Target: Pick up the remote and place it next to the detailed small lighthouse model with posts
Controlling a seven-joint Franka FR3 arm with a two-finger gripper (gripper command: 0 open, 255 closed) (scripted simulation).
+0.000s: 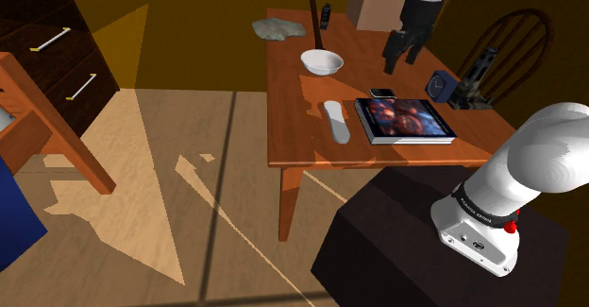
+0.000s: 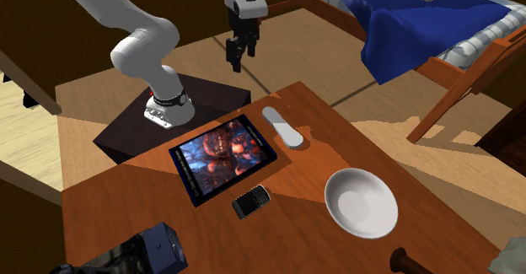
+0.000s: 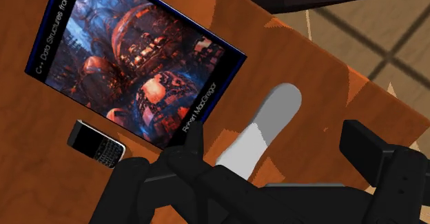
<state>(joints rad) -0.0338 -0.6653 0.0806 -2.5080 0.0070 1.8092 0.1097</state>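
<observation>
The remote [image 1: 335, 121] is a pale grey and white oblong lying flat on the wooden table [image 1: 293, 144], beside the picture book [image 1: 404, 119]. It also shows across the table [image 2: 282, 127] and below the hand [image 3: 265, 123]. My black gripper [image 1: 400, 61] hangs open well above the table, holding nothing [image 2: 240, 57]. In the wrist view the remote lies far beneath the gap between the fingers [image 3: 275, 150], untouched. A dark model on a base [image 1: 477, 76] stands at the table's right end in the shoulder view; its detail is too dim to read.
On the table: a white bowl [image 1: 322, 62], a black phone [image 1: 382, 93], a blue clock-like thing [image 1: 442, 86], a cardboard box [image 1: 375, 5], a crumpled cloth [image 1: 278, 28], a small dark upright item [image 1: 326, 14]. A chair [image 1: 514, 41] stands behind, a dresser [image 1: 57, 41] left.
</observation>
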